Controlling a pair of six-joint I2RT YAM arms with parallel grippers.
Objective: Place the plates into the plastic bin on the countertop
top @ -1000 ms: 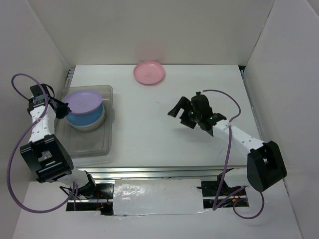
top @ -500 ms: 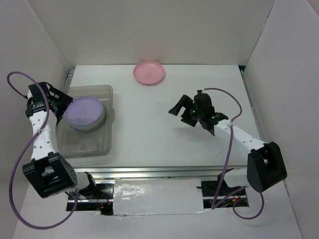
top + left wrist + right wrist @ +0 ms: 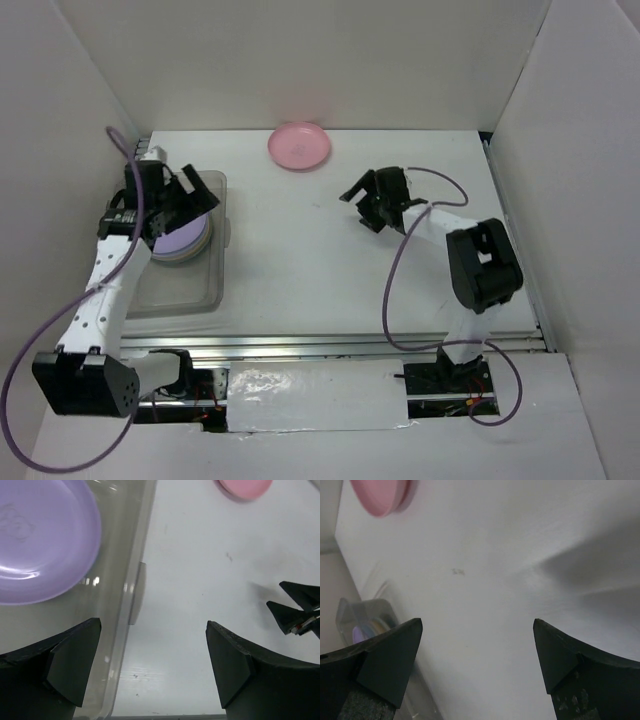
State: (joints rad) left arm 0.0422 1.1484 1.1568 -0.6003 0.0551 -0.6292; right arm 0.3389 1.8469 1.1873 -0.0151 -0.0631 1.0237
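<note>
The flat white countertop (image 3: 330, 270) bears the clear rectangular plastic bin (image 3: 180, 288) at 9 o'clock. In the bin is a stack of round plastic plates with a purple plate (image 3: 35, 545) on top, and a round pink plate (image 3: 299, 146) lies alone at 12 o'clock. The left gripper (image 3: 152, 625) hangs over the bin's right wall, spread wide and empty, with the purple plate at its 10 o'clock outside the gap. The right gripper (image 3: 362, 205), equally wide and empty, has the pink plate well apart at its 11 o'clock.

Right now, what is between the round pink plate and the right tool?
Nothing: only bare flat white countertop lies between the small round pink plastic plate and the open right tool, as the top view shows.
</note>
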